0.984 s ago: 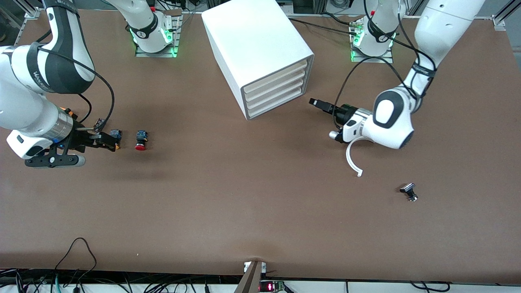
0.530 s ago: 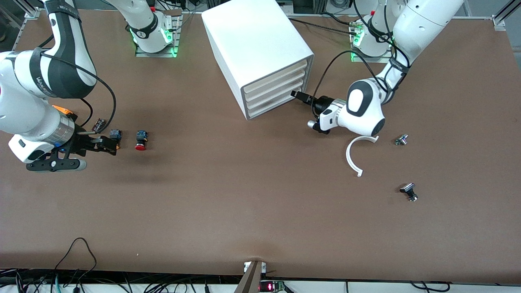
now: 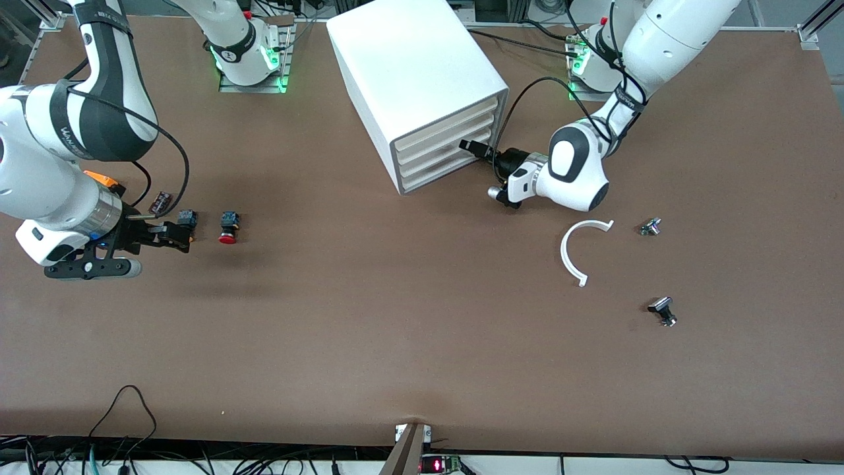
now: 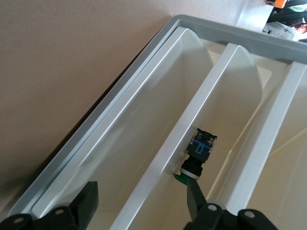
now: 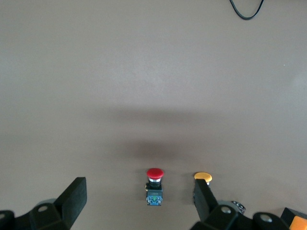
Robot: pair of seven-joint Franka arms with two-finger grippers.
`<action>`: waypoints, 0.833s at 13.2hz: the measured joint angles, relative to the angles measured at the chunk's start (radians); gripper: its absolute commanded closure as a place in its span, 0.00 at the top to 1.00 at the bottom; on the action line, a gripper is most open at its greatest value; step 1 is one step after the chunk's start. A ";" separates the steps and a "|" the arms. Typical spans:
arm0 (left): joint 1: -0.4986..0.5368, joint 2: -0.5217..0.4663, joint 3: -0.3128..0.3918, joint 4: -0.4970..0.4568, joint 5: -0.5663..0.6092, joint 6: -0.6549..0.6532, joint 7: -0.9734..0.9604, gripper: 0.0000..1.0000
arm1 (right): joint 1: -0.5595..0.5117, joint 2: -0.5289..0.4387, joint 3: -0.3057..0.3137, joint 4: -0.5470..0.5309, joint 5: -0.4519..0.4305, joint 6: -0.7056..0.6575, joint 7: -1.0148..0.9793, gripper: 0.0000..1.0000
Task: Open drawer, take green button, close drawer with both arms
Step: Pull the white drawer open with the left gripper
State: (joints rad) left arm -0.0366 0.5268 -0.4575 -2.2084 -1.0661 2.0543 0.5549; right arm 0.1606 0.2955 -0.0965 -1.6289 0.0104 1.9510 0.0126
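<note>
Four shallow white trays are sitting flush in the cabinet [image 3: 422,79]. None is pulled out, so you are probably only starting the opening step.

- Left gripper [image 3: 469,145]: it is sitting right at the tray fronts with its jaws spread wide, presumably to hook a sloped lip. You cannot tell which tray it is meeting.
- Drawer [image 3: 448,175]: the lowest tray is lying closed, down by the table [image 3: 395,316].
- Button [image 4: 199,154]: in the left wrist view it is showing in the gap between two lips, green cap toward the gripper. One finger [image 4: 192,196] is just beside the cap, and whether it is touching is unclear.
- Right gripper [image 3: 168,235]: it is waiting high over the table at the right arm's end, jaws wide. The yellow button [image 5: 202,177] and the red button [image 5: 154,184] are lying just ahead of it, so it is likely parked clear of the cabinet.

Materials: the trays are looking like smooth, slightly glossy plastic with rounded corners, so a lip may be slipping under hard fingers. The tabletop is reading as matte brown.
</note>
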 measured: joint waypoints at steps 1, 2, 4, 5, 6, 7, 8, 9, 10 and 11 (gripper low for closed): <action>-0.005 0.003 -0.019 -0.003 -0.001 0.030 0.000 0.29 | 0.002 0.000 0.000 0.000 0.000 0.001 -0.003 1.00; -0.010 0.005 -0.031 -0.005 -0.003 0.057 0.000 0.02 | 0.006 0.000 0.000 0.000 0.000 0.002 -0.010 1.00; -0.018 0.006 -0.035 -0.008 -0.003 0.069 0.008 0.00 | 0.014 0.000 0.000 0.000 -0.001 0.003 -0.045 1.00; -0.018 0.006 -0.036 -0.008 -0.013 0.066 0.018 0.00 | 0.015 0.000 0.000 0.000 -0.001 0.003 -0.081 1.00; -0.016 0.006 -0.036 -0.008 -0.022 0.061 0.024 0.00 | 0.015 0.000 0.000 0.000 -0.001 0.003 -0.127 1.00; -0.015 0.006 -0.037 -0.008 -0.022 0.060 0.026 0.00 | 0.015 0.000 0.000 0.000 -0.001 0.003 -0.182 1.00; -0.015 0.006 -0.037 -0.008 -0.023 0.060 0.028 0.00 | 0.015 0.000 0.000 0.001 -0.001 0.004 -0.245 1.00; -0.012 0.005 -0.035 -0.007 -0.023 0.061 0.031 0.00 | 0.015 0.000 0.000 0.001 -0.001 0.004 -0.313 1.00; -0.007 0.004 -0.024 0.001 -0.023 0.063 0.036 0.00 | 0.015 0.000 0.000 0.004 -0.001 0.006 -0.373 1.00; 0.003 0.000 0.002 0.018 -0.023 0.063 0.043 0.00 | 0.015 0.000 0.000 0.010 -0.001 0.008 -0.425 1.00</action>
State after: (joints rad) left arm -0.0340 0.5269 -0.4560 -2.1902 -1.0888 2.1178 0.5979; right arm 0.1760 0.2955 -0.0969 -1.6194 0.0093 1.9590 -0.4127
